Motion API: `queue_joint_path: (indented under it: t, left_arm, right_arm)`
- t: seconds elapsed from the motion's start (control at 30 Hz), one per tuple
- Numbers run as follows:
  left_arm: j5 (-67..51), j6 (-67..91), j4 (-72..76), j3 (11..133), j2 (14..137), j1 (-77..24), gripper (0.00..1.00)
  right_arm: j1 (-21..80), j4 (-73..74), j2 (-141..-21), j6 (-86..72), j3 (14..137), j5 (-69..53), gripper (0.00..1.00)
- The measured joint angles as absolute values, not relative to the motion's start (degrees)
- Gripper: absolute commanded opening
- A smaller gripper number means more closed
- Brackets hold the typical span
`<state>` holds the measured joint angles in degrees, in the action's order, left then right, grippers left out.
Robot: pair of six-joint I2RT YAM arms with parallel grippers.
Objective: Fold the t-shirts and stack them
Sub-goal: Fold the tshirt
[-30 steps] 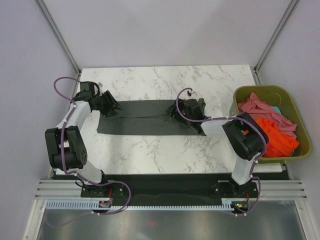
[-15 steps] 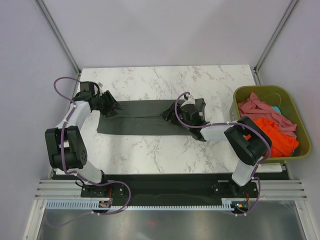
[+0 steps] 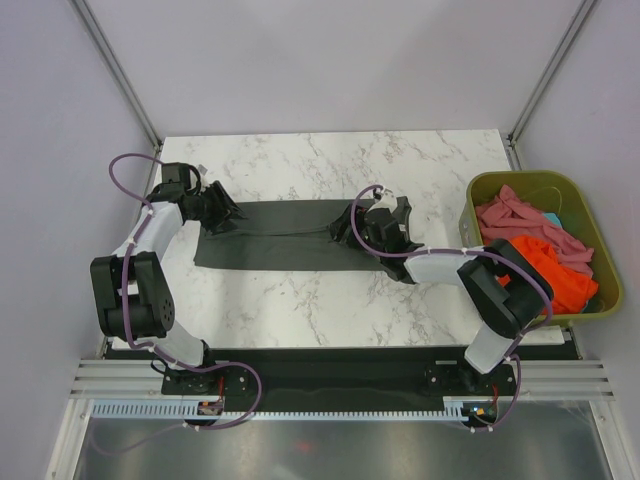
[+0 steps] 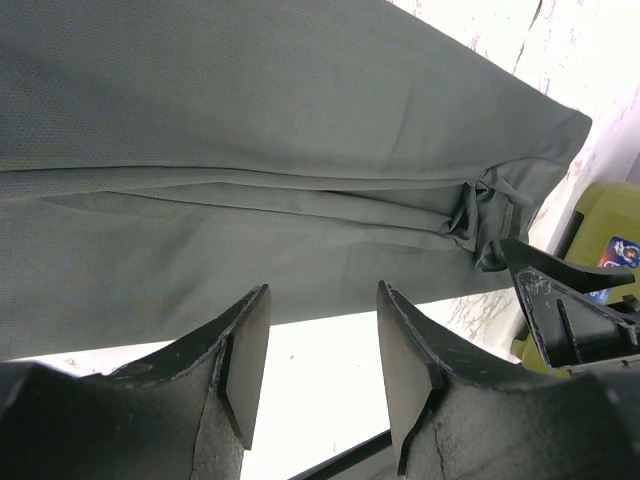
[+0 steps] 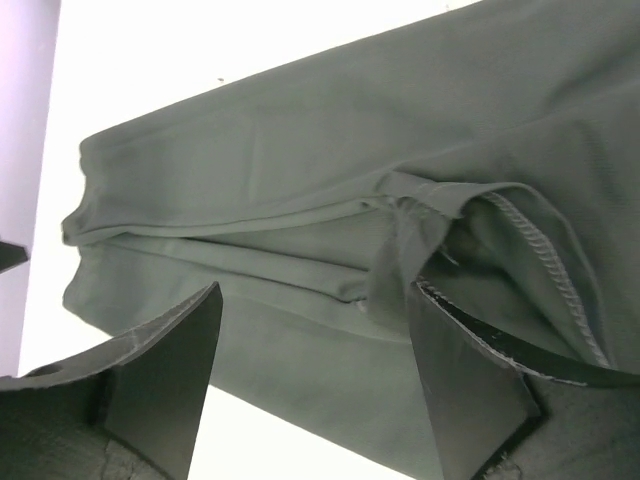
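A white marble table [image 3: 300, 300] fills a booth of pale grey walls [image 3: 300, 60]. An olive bin [image 3: 480, 190] stands at its right edge, holding a pink tee [image 3: 510, 215] and an orange tee [image 3: 550, 275]. The dark grey tee [image 3: 290, 245] lies mid-table, folded into a long strip running left to right. The top view shows both arms. The left arm is bent at the table's left edge, and the left gripper [image 3: 222, 212] sits low at the strip's left end. The right arm's elbow is beside the bin and its forearm reaches left, putting the right gripper [image 3: 385, 222] over the strip's right end. The wrist views show the jaws most clearly. The left gripper [image 4: 322, 300] has its jaws apart over the tee's edge, with bare table between them. The right gripper [image 5: 315, 300] stands wide apart above the cloth, and a bunched, stitched hem [image 5: 440, 215] lies by one finger.
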<state>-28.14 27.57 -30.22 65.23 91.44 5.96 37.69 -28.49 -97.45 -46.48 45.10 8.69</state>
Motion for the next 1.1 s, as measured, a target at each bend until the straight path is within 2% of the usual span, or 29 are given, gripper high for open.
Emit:
queue_joint_path:
  t: [0.37,1.1]
  left_arm:
    - [-28.2,27.6,-30.2,65.2,91.4,5.7,0.55]
    - [-28.6,27.6,-30.1,65.2,91.4,5.7,0.54]
  right_arm:
    - [37.5,-25.4,-100.6,-45.6,49.0,12.4,0.88]
    - [36.5,-21.9,-104.7,-46.7,52.8,15.7,0.84]
